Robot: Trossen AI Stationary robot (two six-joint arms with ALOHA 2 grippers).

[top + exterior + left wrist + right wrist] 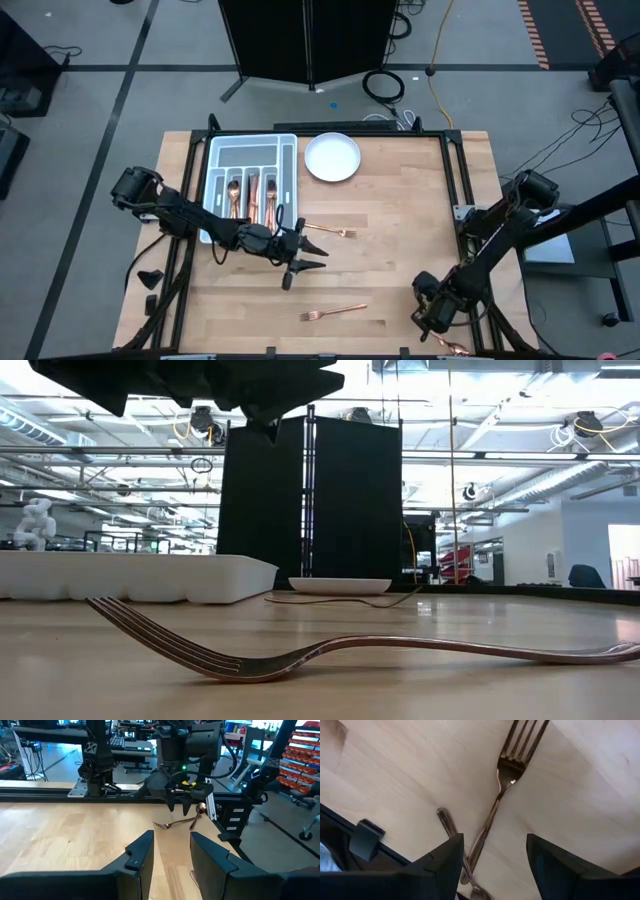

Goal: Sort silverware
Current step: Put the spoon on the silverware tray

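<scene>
- Wooden tabletop (400, 230) filled my overhead view, with grey floor all round it; at table height I could see a workshop with bright ceiling lights behind.
- I took the grey tray (290, 150) at the table's far left corner as my landmark. It already held several copper pieces in its compartments, and a white plate (332, 157) sat just beside it on the right.
- One fork (328, 231) lay just off the tray's near right corner, handle running roughly sideways across the table.
- A second fork (334, 313) lay well away from the tray, toward the near edge, also lying crosswise.
- A third fork (507, 780) and another piece, a spoon I judged (451, 827), lay crossed over each other at the near right corner, as far from the tray as the table allowed.
- My left gripper (302, 253) hung just off the tray's near right corner, fingers (140, 855) partly spread and holding nothing.
- My right gripper (432, 314) sat low over that far corner, fingers (445, 857) half open and empty, one on each side of the third fork's handle.
- What mattered for the next move, as I judged it: that handle ran between the right fingers, so this arm was plainly nearer and a closing grip would catch the shaft, though the crossed spoon lay touching it and might come along.
</scene>
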